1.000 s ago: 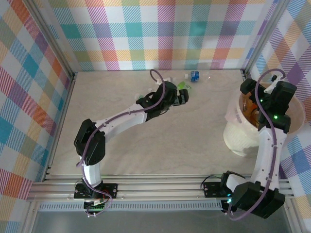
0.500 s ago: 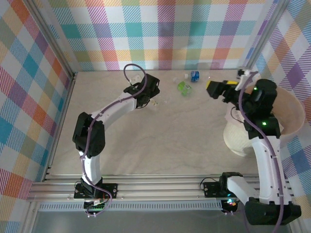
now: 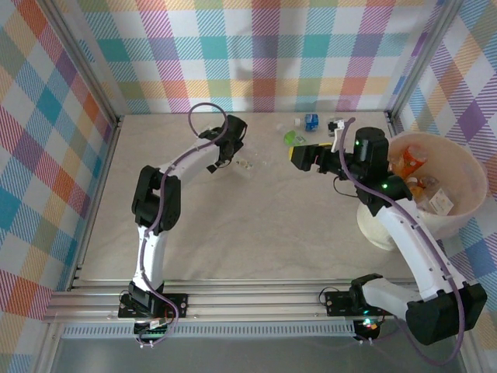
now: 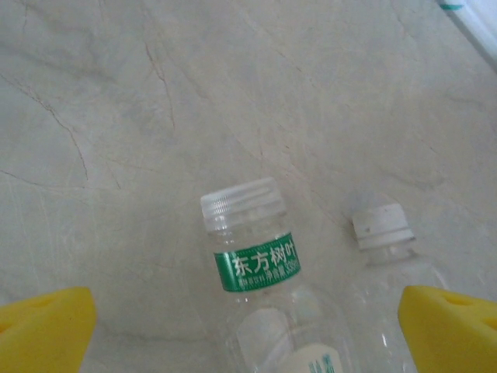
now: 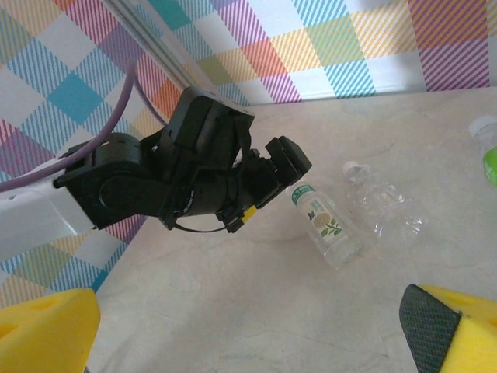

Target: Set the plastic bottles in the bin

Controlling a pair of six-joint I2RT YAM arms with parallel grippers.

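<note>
Top external: beige marbled table (image 3: 256,225), plaid walls (image 3: 256,54), alu frame (image 3: 256,289). Bin (image 3: 384,221) at right edge, several bottles (image 3: 411,165) inside. L gripper (image 4: 248,322) spread wide, empty; green-label bottle (image 4: 256,268) on table under gap between pads, white-cap bottle (image 4: 384,233) just beside it. R gripper (image 5: 248,326) wide, empty, left of bin.

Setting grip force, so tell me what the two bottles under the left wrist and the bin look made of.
Green-banded bottle: thin clear plastic, glossy; the table shows through it; translucent ribbed cap. Neighbouring bottle: clear plastic too, white cap, no label visible. Bin: opaque cream plastic, smooth, probably rigid, judging by its moulded rim.
</note>
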